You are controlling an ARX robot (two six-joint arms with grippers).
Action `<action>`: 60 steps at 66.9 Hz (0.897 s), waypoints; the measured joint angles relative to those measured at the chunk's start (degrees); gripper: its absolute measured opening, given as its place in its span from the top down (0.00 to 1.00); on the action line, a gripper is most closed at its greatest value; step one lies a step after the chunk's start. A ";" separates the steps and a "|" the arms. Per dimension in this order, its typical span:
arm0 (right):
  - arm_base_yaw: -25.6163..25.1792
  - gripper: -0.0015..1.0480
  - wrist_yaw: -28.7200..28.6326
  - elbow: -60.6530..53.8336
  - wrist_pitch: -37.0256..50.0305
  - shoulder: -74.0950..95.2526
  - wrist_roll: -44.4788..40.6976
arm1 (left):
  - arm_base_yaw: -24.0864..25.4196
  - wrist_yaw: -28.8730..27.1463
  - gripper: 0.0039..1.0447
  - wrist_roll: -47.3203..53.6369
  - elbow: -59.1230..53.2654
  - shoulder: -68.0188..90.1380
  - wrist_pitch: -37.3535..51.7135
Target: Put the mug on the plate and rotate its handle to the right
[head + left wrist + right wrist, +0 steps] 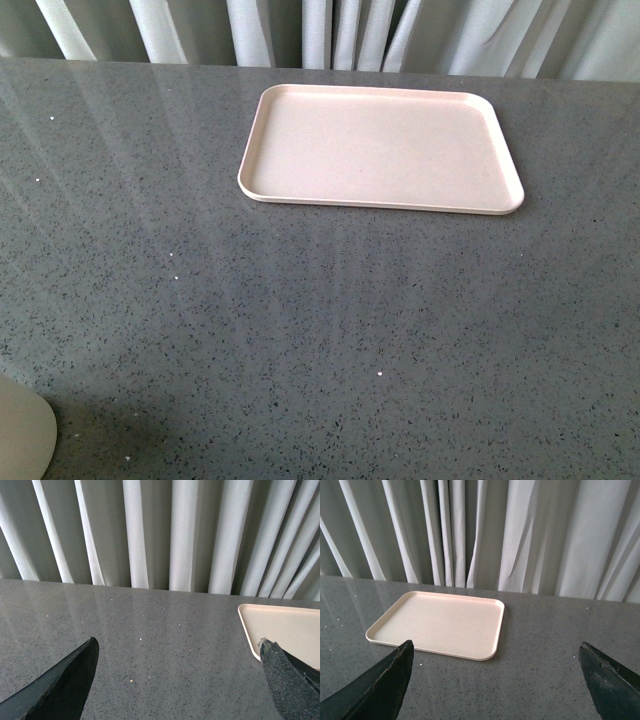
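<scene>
Front view: plate point(380, 150) bare, on counter point(300, 330) | mug: in no view, not on plate | left fingers point(65, 685) apart, empty, beside plate | right fingers point(380, 685) apart, empty, near plate | mug likely rigid, slick, breakable; grip across body, handle free

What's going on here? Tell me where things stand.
Nothing is being handled. The pale pink tray lies empty on the grey speckled table, in front of white curtains. The left hand and right hand are both open and empty above the table. No mug is in view; a pale rounded shape at the front view's near left corner is cut off and cannot be identified.
</scene>
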 joint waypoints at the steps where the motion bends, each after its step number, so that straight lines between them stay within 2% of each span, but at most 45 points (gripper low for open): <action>1: 0.00 0.09 0.00 0.00 0.00 0.00 0.00 | 0.00 0.00 0.09 0.00 0.00 0.00 0.00; 47: 0.00 0.09 0.02 0.00 0.00 0.00 0.00 | 0.02 0.11 0.09 -0.17 0.04 0.07 -0.11; 51: 0.00 0.09 0.04 0.00 0.00 0.00 0.02 | 1.11 3.80 0.09 -4.02 4.55 5.57 -11.04; 55: 0.00 0.09 -0.04 0.00 0.00 0.00 0.00 | 3.32 6.29 0.09 -6.64 11.47 17.86 -20.76; 60: 0.00 0.09 -0.02 0.00 0.00 0.00 0.00 | 7.85 8.68 0.09 -5.88 17.25 32.39 -17.40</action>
